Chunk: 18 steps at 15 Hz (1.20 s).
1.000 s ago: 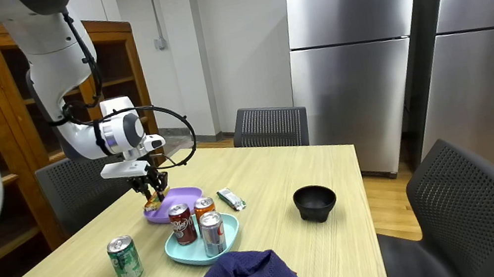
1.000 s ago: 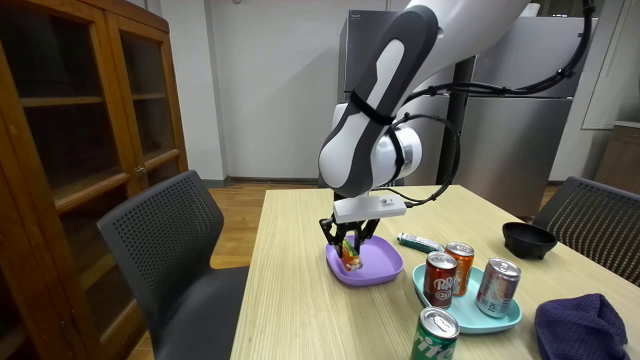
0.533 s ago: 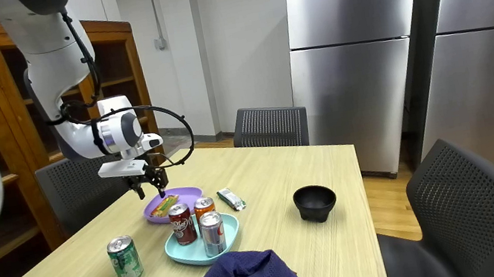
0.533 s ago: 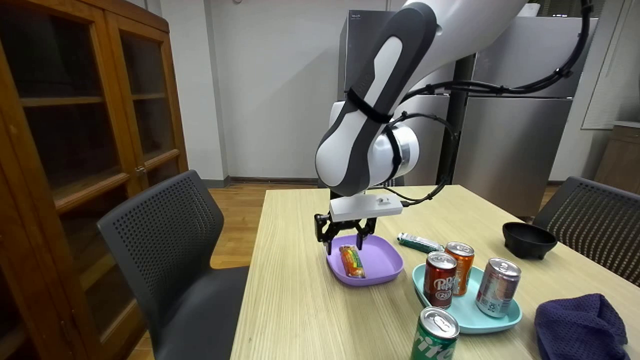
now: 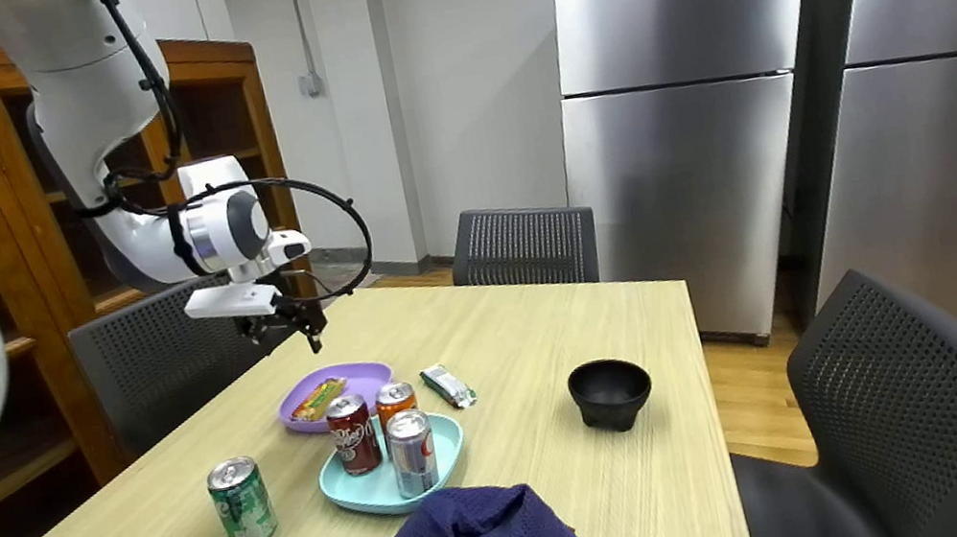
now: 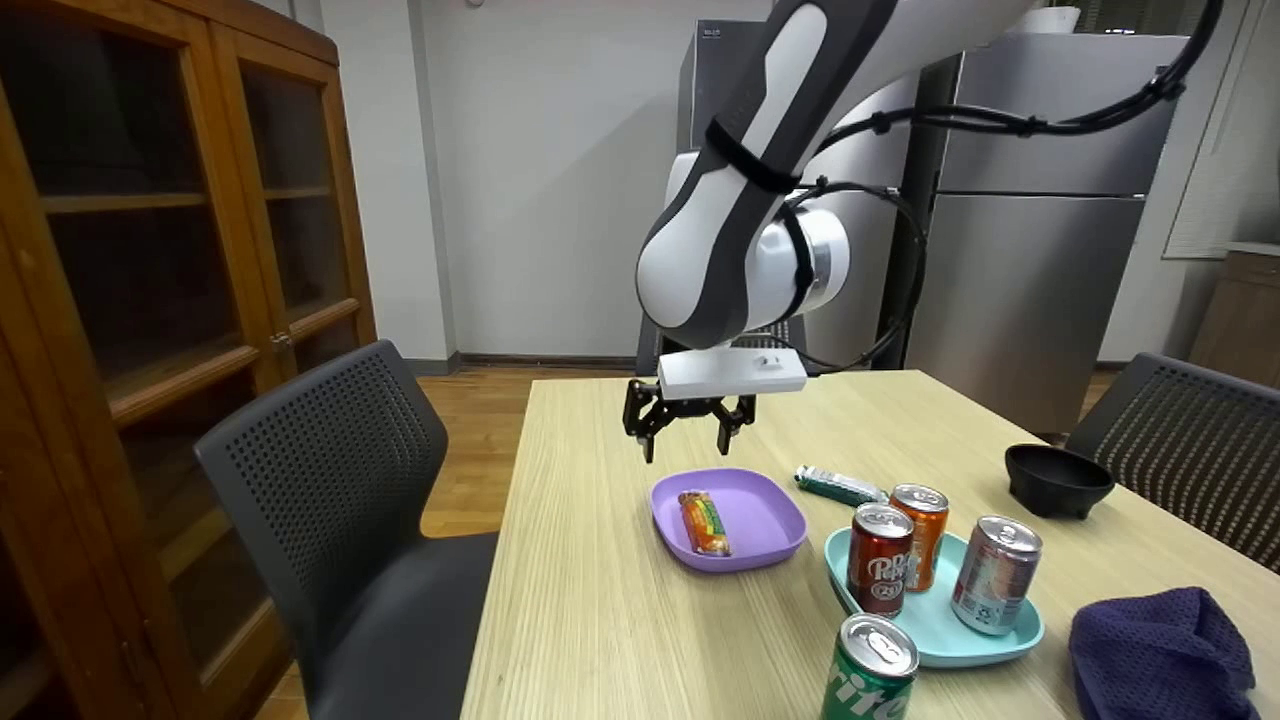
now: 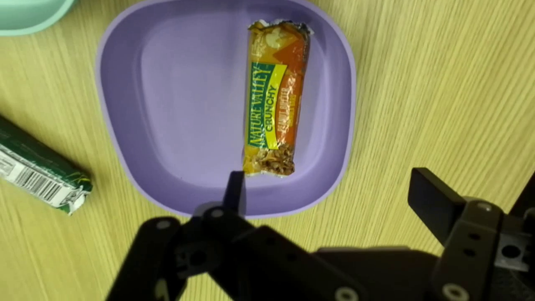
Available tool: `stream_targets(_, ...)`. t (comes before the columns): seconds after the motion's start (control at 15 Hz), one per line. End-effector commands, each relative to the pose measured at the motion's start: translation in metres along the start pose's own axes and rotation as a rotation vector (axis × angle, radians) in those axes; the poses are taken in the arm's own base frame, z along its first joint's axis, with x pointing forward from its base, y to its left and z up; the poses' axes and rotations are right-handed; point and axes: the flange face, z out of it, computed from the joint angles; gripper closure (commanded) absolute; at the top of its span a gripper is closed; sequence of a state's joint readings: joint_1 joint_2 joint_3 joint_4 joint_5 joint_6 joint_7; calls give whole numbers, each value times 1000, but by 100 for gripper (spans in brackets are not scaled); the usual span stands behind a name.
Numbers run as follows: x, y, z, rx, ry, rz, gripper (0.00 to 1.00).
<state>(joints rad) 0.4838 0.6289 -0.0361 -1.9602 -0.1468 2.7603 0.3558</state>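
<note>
From my end I log two stainless-steel refrigerators (image 5: 691, 204), pale wall (image 5: 478, 93) behind, glass-doored wooden cabinet (image 6: 190, 380), dark perforated-back chairs (image 5: 904, 401), wood-plank floor (image 5: 755, 378).

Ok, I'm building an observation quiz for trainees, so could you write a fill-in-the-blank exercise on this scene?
1. The yellow band on the peanut butter bar reads ____.
2. That bar lies on a plate coloured ____.
3. The number of cans on the turquoise plate is ____.
4. The claw is not shut but ____.

Missing words: Crunchy; purple; three; open.
</note>
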Motion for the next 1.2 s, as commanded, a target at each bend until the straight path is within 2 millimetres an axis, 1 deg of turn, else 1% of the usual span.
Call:
stream_targets(0.0,-10,3,-39,-14,43,16,0)
stream_targets(0.07,-14,1,-47,-20,49,-33,0)
stream_targets(0.13,0,3,-24,-11,29,-5,0)
stream_targets(0.2,-2,2,-31,-13,34,-17,0)
stream_targets(0.33,-6,1,-39,-13,38,-26,0)
stream_targets(1.13,-10,1,-37,-14,33,-27,0)
